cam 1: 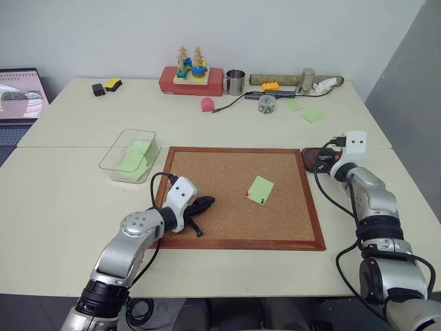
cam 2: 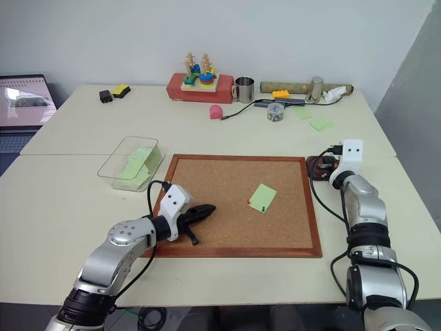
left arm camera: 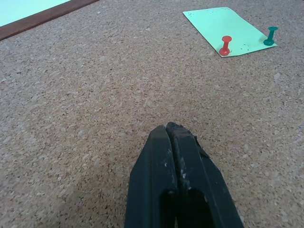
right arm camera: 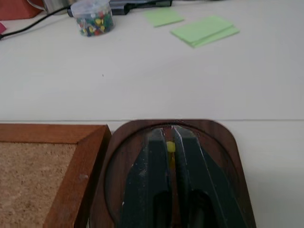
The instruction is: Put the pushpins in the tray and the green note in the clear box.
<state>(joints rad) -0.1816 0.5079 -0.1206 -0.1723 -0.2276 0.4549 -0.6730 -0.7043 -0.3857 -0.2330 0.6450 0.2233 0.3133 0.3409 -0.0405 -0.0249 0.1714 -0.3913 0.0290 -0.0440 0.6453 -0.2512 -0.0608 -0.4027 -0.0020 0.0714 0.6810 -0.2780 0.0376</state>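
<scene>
Green note (cam 1: 260, 189) pinned on corkboard (cam 1: 220, 207).

— What is sitting in the middle of the table (cam 1: 62, 207)?
— A cork board (cam 1: 220, 200) in a wooden frame is lying flat there.
— And along the far edge?
— A laptop (cam 1: 21, 100) is standing open at the left. A black and yellow block (cam 1: 107, 86) is lying near it. A red box (cam 1: 191, 81) is carrying a wooden stacking toy (cam 1: 189, 63), and a metal cup (cam 1: 236, 82) is standing just beside it.
— Anything further right?
— A pink lump (cam 1: 207, 105) is resting by a cable, a small jar of coloured pins (right arm camera: 92, 21) is standing near it, and spare green notes (right arm camera: 205, 30) are lying stacked by the jar.
</scene>
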